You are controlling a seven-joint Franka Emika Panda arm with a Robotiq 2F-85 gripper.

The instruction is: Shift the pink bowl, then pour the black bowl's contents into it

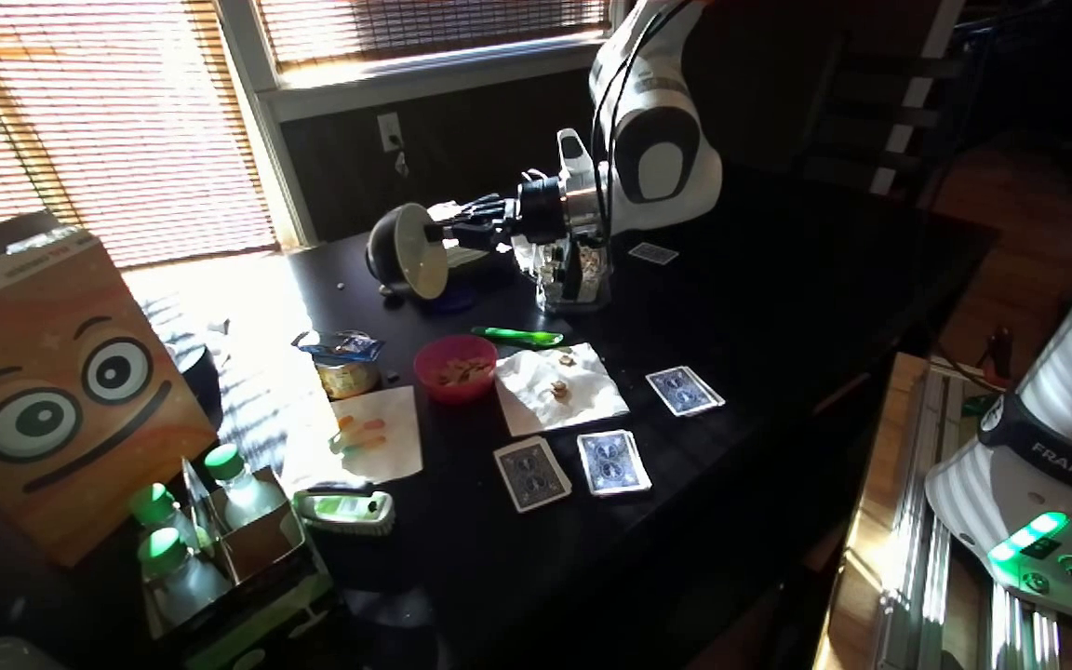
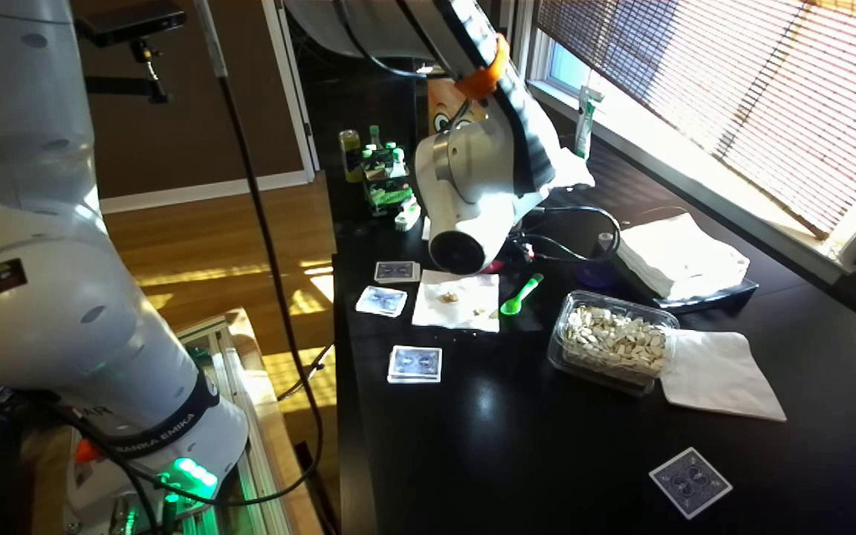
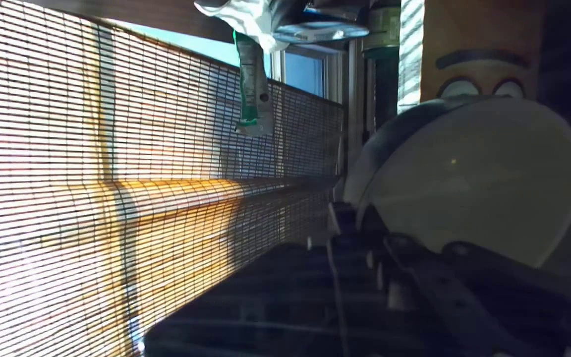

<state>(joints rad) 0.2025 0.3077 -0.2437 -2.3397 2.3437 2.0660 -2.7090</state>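
**Gripper pinches the tipped black bowl; pink bowl upright on the table**

The fingers of the gripper (image 1: 438, 232) are drawn close together on the rim of the black bowl (image 1: 424, 262), which is tipped on its side, its pale inside turned toward the gripper. In the wrist view that inside faces the camera, and just above its edge show the eyes of an orange box (image 1: 80, 321) with a cartoon face. Small print near the box's top edge is too blurred to read. So is the print on a green-and-white tube (image 3: 252, 79).

Well apart from the black bowl, the pink bowl (image 1: 450, 392) stands upright on the dark table (image 2: 517, 446) with pale pieces (image 1: 467, 372) in it. Around it are a green spoon (image 1: 515, 336), a white napkin (image 1: 522, 414) bearing small bits, and a tin (image 1: 350, 381) topped by a blue packet (image 1: 341, 347) whose lettering cannot be made out.

Further out, stacks of playing cards (image 1: 613, 462) lie face down, patterned backs up. A clear tub (image 2: 559, 327) holds pale flakes. Green-capped bottles (image 1: 252, 498) stand in a carton.

The collar (image 2: 168, 437) on the robot's base reads "RANKA EMIKA" in an exterior view, with "AR" just above; "FRANKA" shows whole in an exterior view (image 1: 1071, 462).
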